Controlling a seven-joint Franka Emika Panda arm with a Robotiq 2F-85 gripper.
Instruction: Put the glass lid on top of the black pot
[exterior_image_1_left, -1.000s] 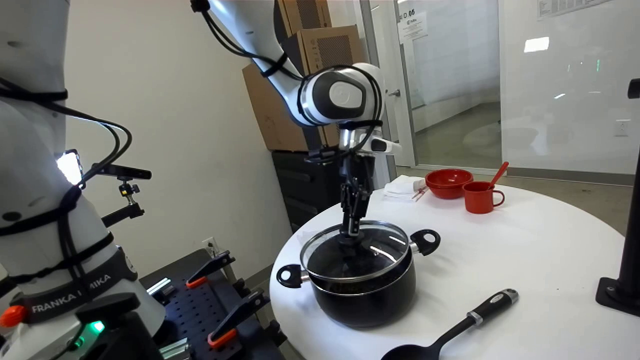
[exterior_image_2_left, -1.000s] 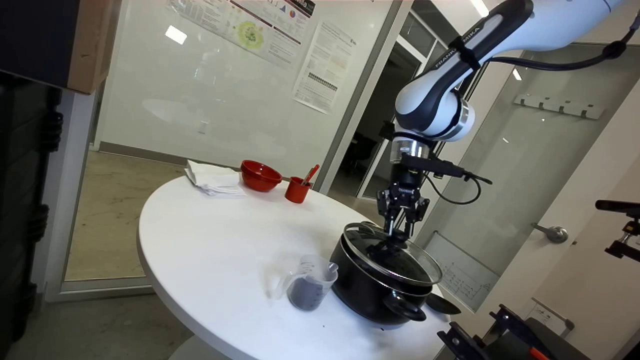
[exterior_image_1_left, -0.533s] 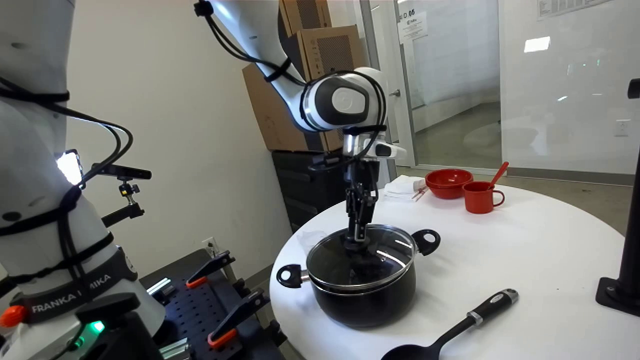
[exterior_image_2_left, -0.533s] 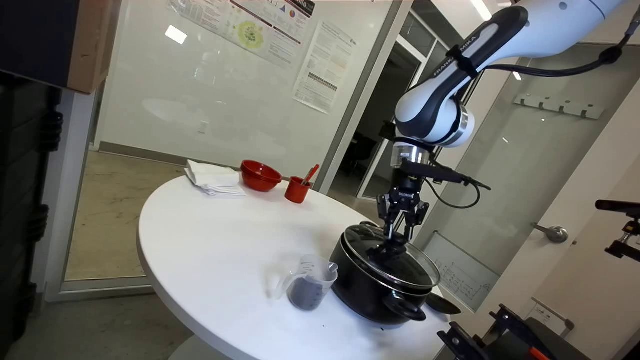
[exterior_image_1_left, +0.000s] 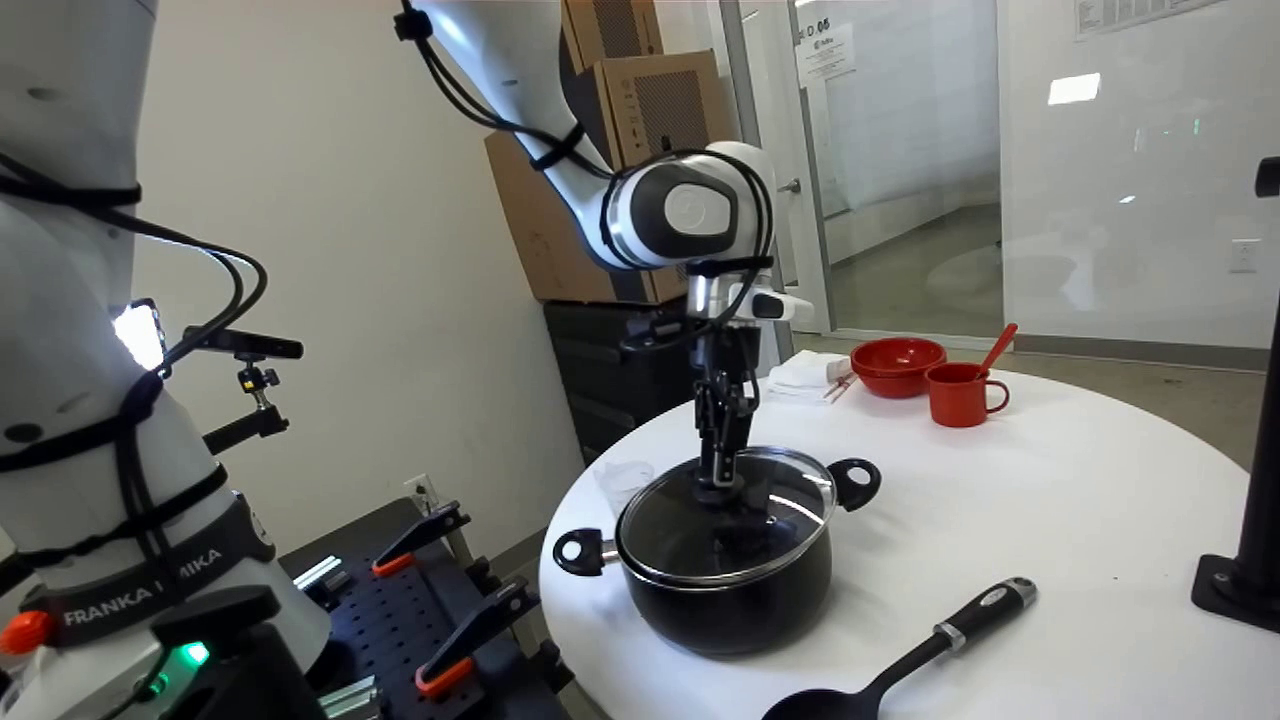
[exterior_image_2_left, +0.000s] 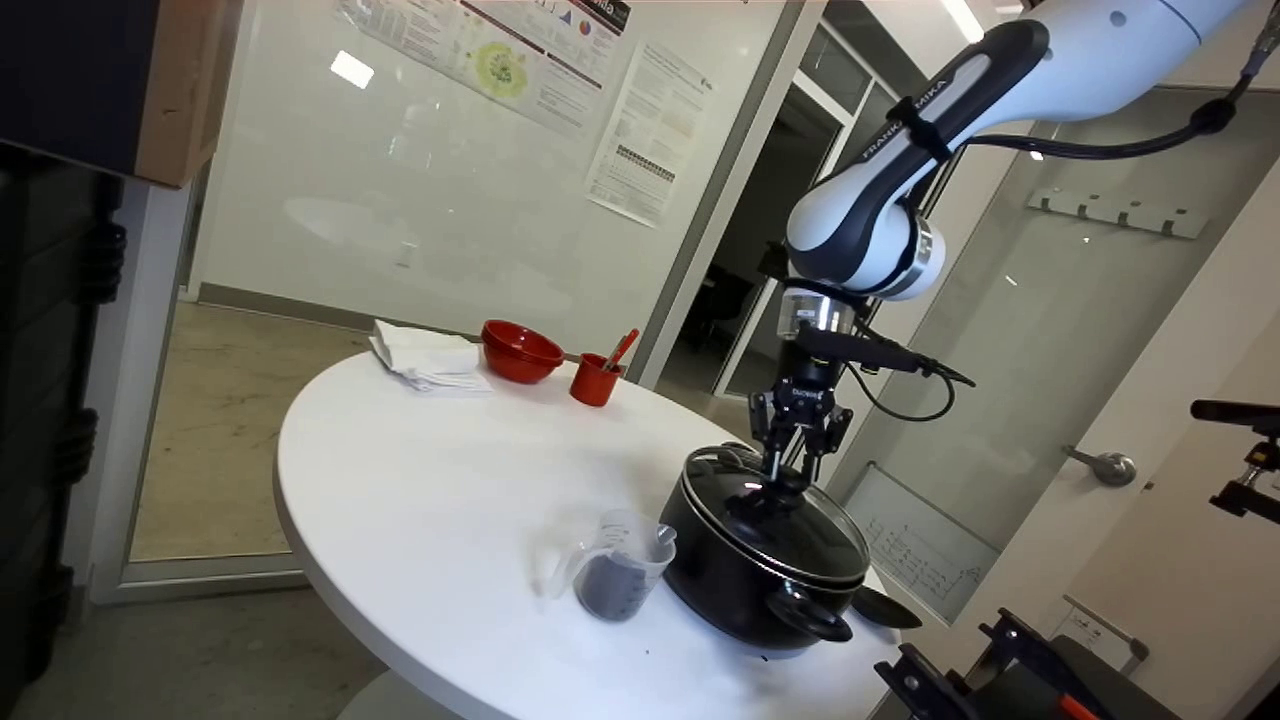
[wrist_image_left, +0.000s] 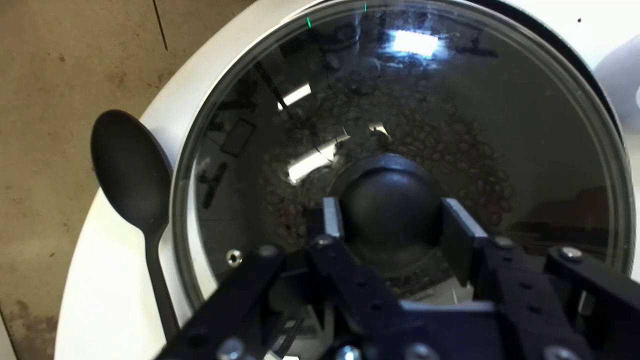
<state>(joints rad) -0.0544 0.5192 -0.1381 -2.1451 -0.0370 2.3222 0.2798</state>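
Observation:
The glass lid (exterior_image_1_left: 665, 535), with its metal rim, lies level or nearly so over the mouth of the black pot (exterior_image_1_left: 740, 615). Both also show in an exterior view, the lid (exterior_image_2_left: 815, 540) above the pot (exterior_image_2_left: 715, 590). The lid's rim appears to meet the pot's rim, with a sliver of pot rim showing at one side in the wrist view. My gripper (exterior_image_1_left: 718, 475) is upright over the lid's centre. In the wrist view, its two fingers (wrist_image_left: 395, 217) press on both sides of the dark knob (wrist_image_left: 387, 200). Bean-like contents (wrist_image_left: 465, 150) show through the glass.
A black spoon (exterior_image_1_left: 905, 665) lies close beside the pot. A clear measuring cup (exterior_image_2_left: 615, 580) stands near the pot's other side. Red bowls (exterior_image_1_left: 897, 365), a red mug (exterior_image_1_left: 957, 395) and white napkins (exterior_image_1_left: 803, 375) are farther off on the round white table (exterior_image_1_left: 1080, 480).
My gripper and the lid have moved down and a little to one side together. The gap between lid and pot rim has closed, and the lid sits more level. The pot has not moved.

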